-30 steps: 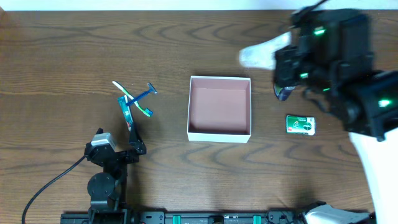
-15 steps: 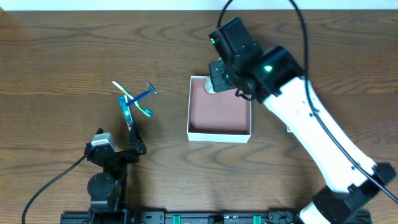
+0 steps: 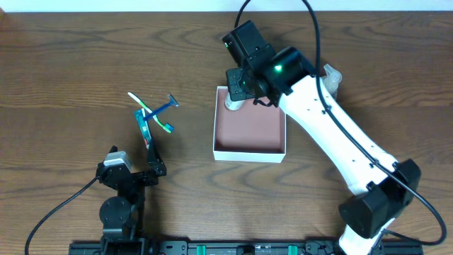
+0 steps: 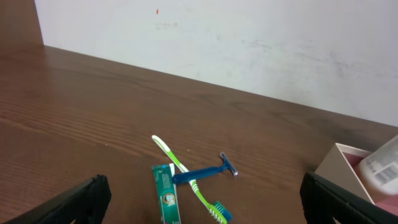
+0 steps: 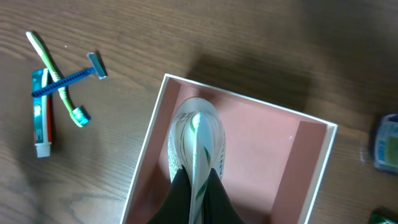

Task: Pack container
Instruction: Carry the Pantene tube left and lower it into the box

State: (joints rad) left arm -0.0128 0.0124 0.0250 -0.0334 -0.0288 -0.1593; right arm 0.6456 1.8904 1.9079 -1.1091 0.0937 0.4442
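The container [image 3: 249, 154] is a square white box with a pinkish-brown bottom at the table's middle; it also shows in the right wrist view [image 5: 311, 163] and the left wrist view [image 4: 339, 157]. My right gripper [image 3: 239, 91] is shut on a white tube with green print [image 5: 198, 134] and holds it over the box's back-left corner, tip down inside the walls. The fingers [image 5: 198, 186] pinch its flat end. My left gripper [image 3: 136, 172] is open and empty near the front left, its fingers [image 4: 205, 202] wide apart.
A green toothpaste tube [image 3: 145, 129], a green toothbrush [image 3: 150, 113] and a blue razor [image 3: 164, 107] lie crossed left of the box. A blue item [image 5: 387, 142] lies right of the box. A pale item [image 3: 331, 74] peeks from behind the right arm.
My right arm swung left from the table's right side with the white tube, and now holds it lower in the box's back-left corner. The left arm has not moved.
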